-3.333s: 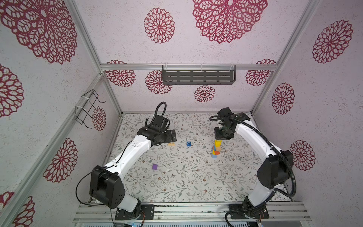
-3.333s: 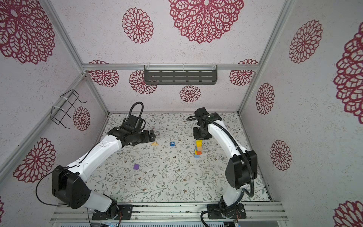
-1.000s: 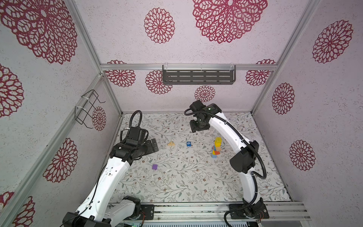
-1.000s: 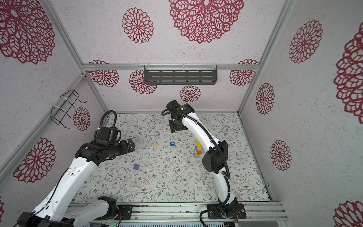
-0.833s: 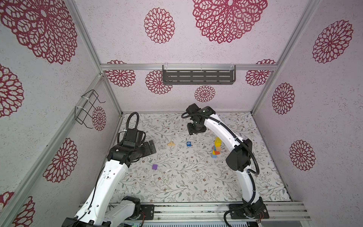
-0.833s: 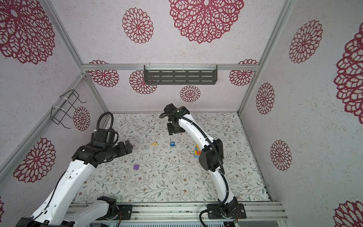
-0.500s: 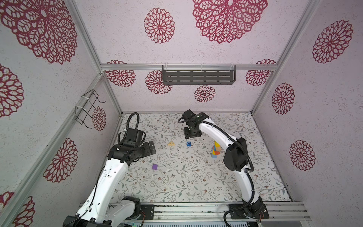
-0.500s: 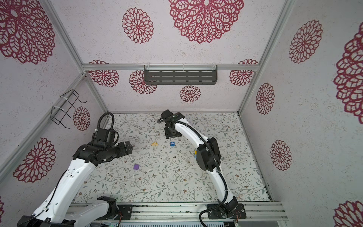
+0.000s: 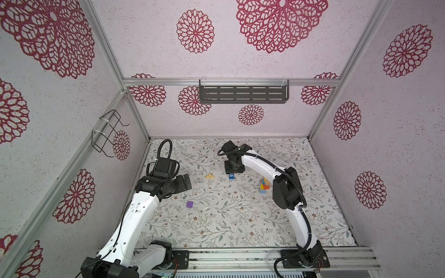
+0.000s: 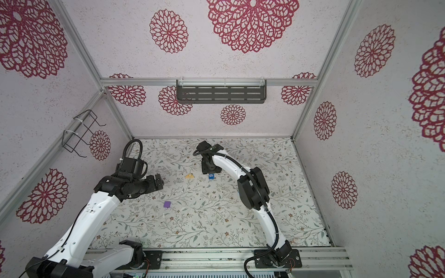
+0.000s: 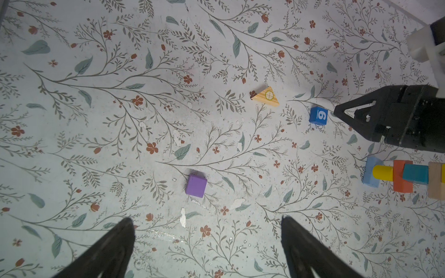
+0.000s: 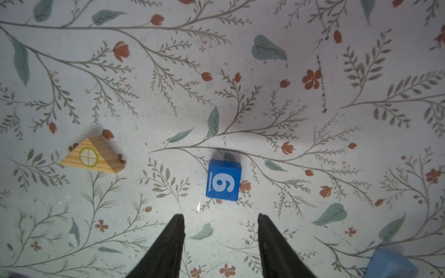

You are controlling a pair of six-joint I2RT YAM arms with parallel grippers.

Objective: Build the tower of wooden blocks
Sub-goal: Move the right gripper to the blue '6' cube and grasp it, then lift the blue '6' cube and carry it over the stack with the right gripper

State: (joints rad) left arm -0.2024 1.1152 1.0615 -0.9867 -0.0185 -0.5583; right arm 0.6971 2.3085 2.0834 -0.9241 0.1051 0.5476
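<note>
The wood block tower (image 9: 264,185) stands right of the mat's middle: light blue, yellow, orange, teal and tan blocks (image 11: 404,178); my right arm's elbow hides it in the other top view. A blue cube marked "6" (image 9: 231,176) (image 10: 211,176) (image 12: 224,180) lies alone on the mat. My right gripper (image 9: 233,169) (image 12: 220,216) hovers just behind it, open, with nothing between the fingers. A tan triangle (image 9: 210,176) (image 12: 92,155) lies left of the cube. A purple cube (image 9: 189,204) (image 11: 196,185) sits nearer the front. My left gripper (image 9: 186,183) (image 11: 207,220) hangs wide open and empty at the left.
A black slotted shelf (image 9: 243,93) hangs on the back wall and a wire rack (image 9: 108,132) on the left wall. Patterned walls close in the floral mat (image 9: 216,228) on three sides. The right arm's elbow (image 9: 286,190) stands close beside the tower.
My right gripper has swung left, away from the tower, to the blue "6" cube, and its jaws have widened a little. The left arm has moved left, away from the triangle.
</note>
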